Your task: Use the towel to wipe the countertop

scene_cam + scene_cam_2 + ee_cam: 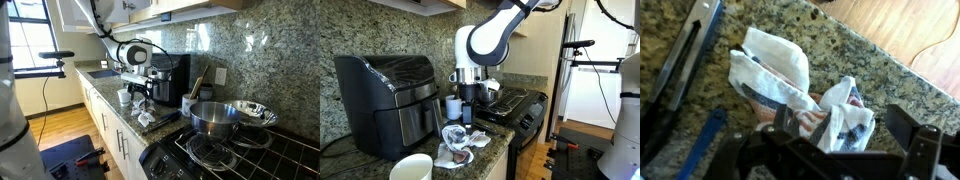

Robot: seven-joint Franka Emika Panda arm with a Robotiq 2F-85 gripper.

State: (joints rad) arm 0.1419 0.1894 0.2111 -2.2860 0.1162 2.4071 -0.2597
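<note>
A crumpled white towel with blue and red print (775,65) lies on the speckled granite countertop (865,50). It shows in both exterior views (150,118) (460,146), near the counter's front edge. My gripper (845,125) hangs just above the towel, open, with one dark finger on each side of the towel's nearer folds. In both exterior views the gripper (141,99) (469,112) points straight down over the towel. I cannot tell whether the fingertips touch the cloth.
A black appliance (170,78) (385,95) stands behind the towel. White mugs (124,97) (412,168) sit beside it. A steel pot (212,117) and a bowl (250,112) rest on the black stove (230,155). A sink (103,73) lies farther along the counter.
</note>
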